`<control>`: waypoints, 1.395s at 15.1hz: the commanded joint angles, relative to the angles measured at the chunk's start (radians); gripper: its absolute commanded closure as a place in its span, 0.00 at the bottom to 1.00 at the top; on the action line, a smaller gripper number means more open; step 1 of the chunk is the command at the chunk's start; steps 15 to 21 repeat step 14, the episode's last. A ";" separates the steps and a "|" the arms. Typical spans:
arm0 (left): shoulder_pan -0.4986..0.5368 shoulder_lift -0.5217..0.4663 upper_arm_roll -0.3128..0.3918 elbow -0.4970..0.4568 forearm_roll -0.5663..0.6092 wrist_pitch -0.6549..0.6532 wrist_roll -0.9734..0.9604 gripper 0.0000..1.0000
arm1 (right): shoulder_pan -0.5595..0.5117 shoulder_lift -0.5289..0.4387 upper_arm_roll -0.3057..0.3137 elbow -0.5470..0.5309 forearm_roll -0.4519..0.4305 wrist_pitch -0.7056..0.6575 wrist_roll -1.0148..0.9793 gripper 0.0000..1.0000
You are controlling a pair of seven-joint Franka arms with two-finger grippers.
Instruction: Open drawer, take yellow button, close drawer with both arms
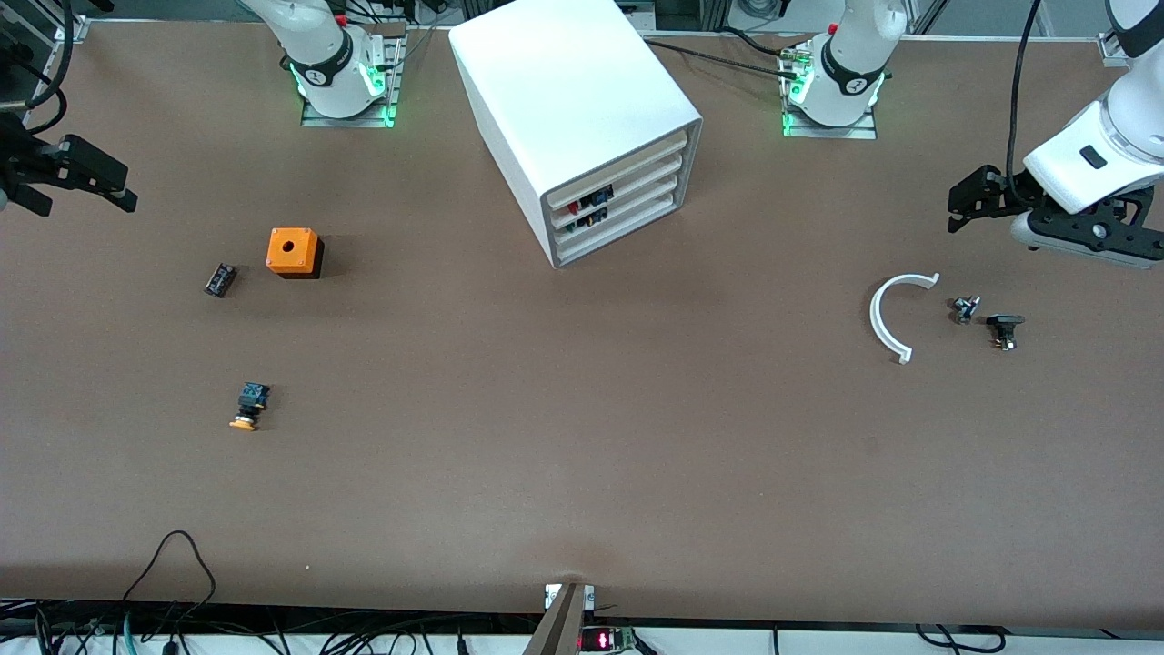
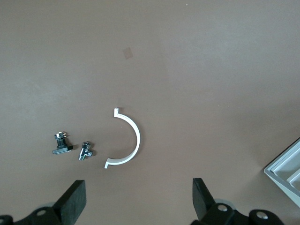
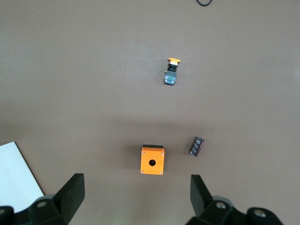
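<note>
A: Four drawers in the cabinet point(image 1: 582, 118) all sit flush, and the button point(image 1: 249, 407) already lies on the tabletop point(image 1: 582, 437), nearer the front camera than the cabinet, toward the right arm's end. So the task looks finished?

B: I'd judge so. Left hand point(image 2: 136, 204) and right hand point(image 3: 136, 199) both hang spread and empty, each well away from the cabinet; nothing calls for a grasp.
</note>
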 commanded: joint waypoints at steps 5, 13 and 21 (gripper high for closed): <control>-0.032 -0.005 0.050 -0.003 -0.018 -0.007 -0.068 0.00 | 0.014 0.020 0.007 0.027 -0.041 -0.007 0.009 0.00; -0.031 -0.004 0.041 0.012 -0.018 -0.016 -0.093 0.00 | 0.015 0.029 0.006 0.029 -0.044 -0.007 0.009 0.00; -0.032 -0.004 0.038 0.014 -0.018 -0.016 -0.093 0.00 | 0.013 0.029 0.006 0.029 -0.043 -0.007 0.006 0.00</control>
